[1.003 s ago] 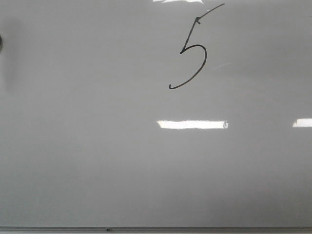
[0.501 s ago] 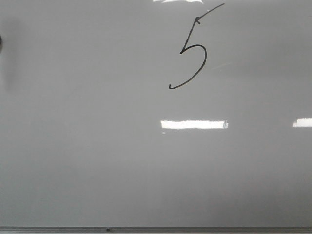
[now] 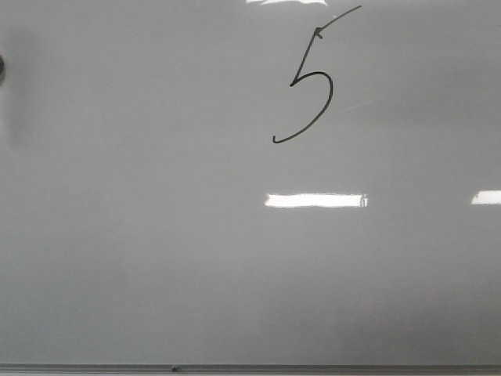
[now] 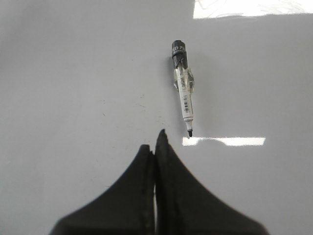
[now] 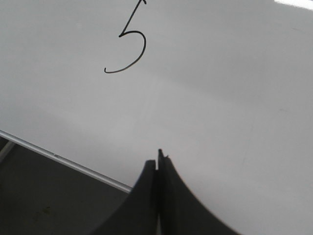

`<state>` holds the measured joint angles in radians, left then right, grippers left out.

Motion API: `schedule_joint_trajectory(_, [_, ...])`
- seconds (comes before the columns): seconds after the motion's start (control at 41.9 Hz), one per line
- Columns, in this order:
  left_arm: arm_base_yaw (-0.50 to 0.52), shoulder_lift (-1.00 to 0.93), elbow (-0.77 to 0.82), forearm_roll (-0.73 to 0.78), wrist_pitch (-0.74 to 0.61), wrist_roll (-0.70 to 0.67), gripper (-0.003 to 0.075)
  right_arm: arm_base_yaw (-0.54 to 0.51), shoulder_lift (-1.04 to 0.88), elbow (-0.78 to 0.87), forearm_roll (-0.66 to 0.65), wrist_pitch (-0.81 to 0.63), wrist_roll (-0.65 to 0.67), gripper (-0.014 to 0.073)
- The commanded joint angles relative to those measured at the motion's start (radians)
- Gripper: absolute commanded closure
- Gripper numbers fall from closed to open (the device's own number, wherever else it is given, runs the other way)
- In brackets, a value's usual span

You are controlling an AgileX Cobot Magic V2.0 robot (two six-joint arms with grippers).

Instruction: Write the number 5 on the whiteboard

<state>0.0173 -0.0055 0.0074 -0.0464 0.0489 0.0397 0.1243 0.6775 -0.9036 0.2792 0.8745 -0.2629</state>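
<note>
A thin black number 5 [image 3: 308, 86] is drawn near the top of the whiteboard [image 3: 156, 258] in the front view; it also shows in the right wrist view [image 5: 128, 49]. A marker [image 4: 183, 88] with a black end and bare tip lies on the board ahead of my left gripper [image 4: 155, 144], which is shut and empty. My right gripper [image 5: 158, 157] is shut and empty above the whiteboard [image 5: 234, 88], near its metal edge [image 5: 63, 159]. Neither gripper shows in the front view.
Bright rectangular light reflections [image 3: 315, 200] lie on the board. A small dark object [image 3: 1, 69] sits at the left border of the front view. Beyond the board's metal edge in the right wrist view is a dark surface [image 5: 44, 196].
The digit and board hold still. The bright reflection in the middle of the board has shrunk slightly from its left end.
</note>
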Motion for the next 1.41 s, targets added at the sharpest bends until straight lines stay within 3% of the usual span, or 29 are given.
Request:
schedule_joint_trajectory(0.0, [-0.006, -0.015, 0.004, -0.010, -0.084, -0.003, 0.0741, 0.003, -0.061, 0.035, -0.036, -0.167, -0.001, 0.0653])
schedule_joint_trajectory(0.334, [-0.006, -0.015, 0.004, -0.010, -0.084, -0.003, 0.0741, -0.005, -0.441, 0.542, -0.036, -0.709, -0.001, 0.0653])
schedule_joint_trajectory(0.645, [-0.006, -0.015, 0.004, -0.010, -0.084, -0.003, 0.0741, -0.111, -0.711, 0.914, -0.036, -0.875, -0.001, 0.0653])
schedule_joint_trajectory(1.29, [-0.006, -0.015, 0.004, -0.010, -0.084, -0.003, 0.0741, -0.118, -0.707, 0.915, -0.035, -0.875, 0.001, 0.0653])
schedule_joint_trajectory(1.385, [-0.006, -0.015, 0.004, -0.010, -0.084, -0.003, 0.0741, -0.118, -0.707, 0.915, -0.063, -0.904, 0.070, 0.0653])
